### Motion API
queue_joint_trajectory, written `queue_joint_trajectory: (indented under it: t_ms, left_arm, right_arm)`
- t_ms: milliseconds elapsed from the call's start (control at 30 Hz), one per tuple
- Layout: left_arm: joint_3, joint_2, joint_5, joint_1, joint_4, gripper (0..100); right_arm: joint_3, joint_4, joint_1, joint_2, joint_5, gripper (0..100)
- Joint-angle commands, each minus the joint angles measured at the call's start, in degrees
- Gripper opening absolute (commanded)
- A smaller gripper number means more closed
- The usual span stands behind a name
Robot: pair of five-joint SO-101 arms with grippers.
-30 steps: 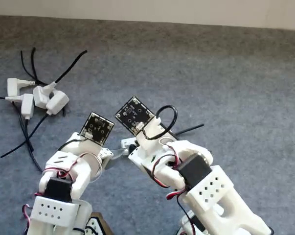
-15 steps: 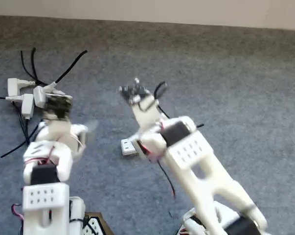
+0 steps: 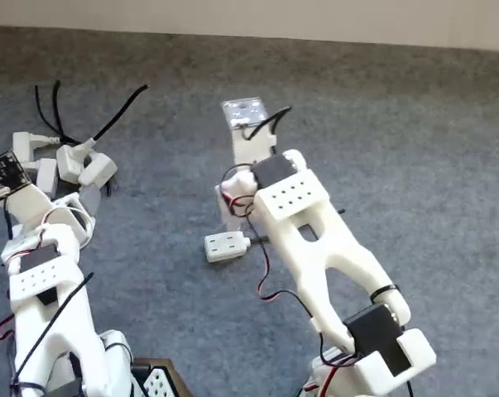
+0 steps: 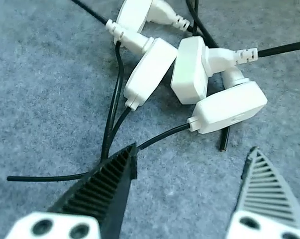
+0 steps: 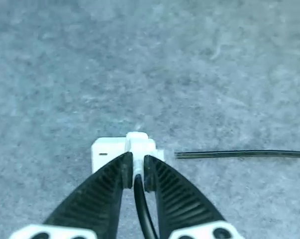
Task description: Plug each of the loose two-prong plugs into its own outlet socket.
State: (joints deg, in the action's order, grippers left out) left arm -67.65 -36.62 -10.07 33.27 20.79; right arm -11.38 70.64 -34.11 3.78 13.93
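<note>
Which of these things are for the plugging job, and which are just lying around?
For the job:
pile of white plugs
white connector, held in the shut right gripper
open left gripper

Just lying about:
grey carpet
brown corner piece

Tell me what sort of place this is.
Probably a robotics test bench: two white plastic arms with bare wiring, a grey felt-like mat, and a heap of white plugs on short loose black cords.

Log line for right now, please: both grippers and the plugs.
left gripper open above plug pile | right gripper shut on plug | socket beside plug | insertion: cannot tell
</note>
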Motion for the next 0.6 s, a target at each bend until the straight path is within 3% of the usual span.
queue_joint_trajectory:
  t_ms: [0,267,567]
  left_arm:
    - [2.59,0.66,-0.70,0.48,-1.14,34]
    - [2.42,1.01,-0.62,0.31,-1.14,34]
    - [2.42,1.10,-0.53,-0.57,-1.14,34]
  right_arm:
    - [3.12,2.15,1.63,1.01,0.53,0.6]
    - [5.76,6.99,-2.68,1.01,-1.32,0.6]
    - [3.47,4.62,-3.56,-0.13,-3.34,0.6]
